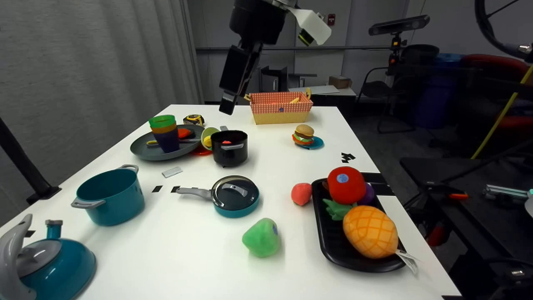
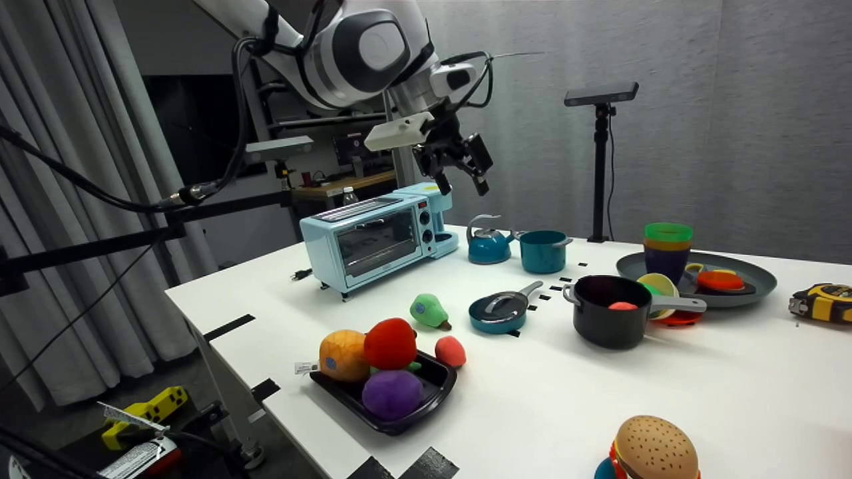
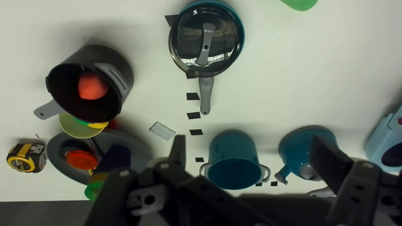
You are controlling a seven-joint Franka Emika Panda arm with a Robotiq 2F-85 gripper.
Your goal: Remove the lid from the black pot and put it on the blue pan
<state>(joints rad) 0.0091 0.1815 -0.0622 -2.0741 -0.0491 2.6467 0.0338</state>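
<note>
A: In an exterior view, where's the lid [image 1: 235,192] seen?
B: It's set atop the blue pan [image 1: 237,212], whose hndl. is pointed away from the black tray [image 1: 332,235]. The black pot [image 1: 230,155] is placed nearby, open-topped; a green plush [image 1: 261,237] is laid on the pan's opp. side.
A: Gripper [image 2: 462,186], in an exterior view?
B: Held up above the table [image 2: 745,392], jaws spread. A lt.-blue toaster oven [image 2: 376,243] is stood there, w/ the kettle [image 2: 489,251] & teal pot [image 2: 542,254] near it. Lid's shown on the pan in this view too.
A: Wrist view?
B: Jaws are shown wide apart, w/ the teal pot framed btwn. them. The lid's set a bit off-ctr., so teal rim is exposed along one side. A reddish item [image 3: 92,86] is held inside the black pot; a tape measure [image 3: 26,157] is seen just beside the grey plate [image 3: 138,151].
</note>
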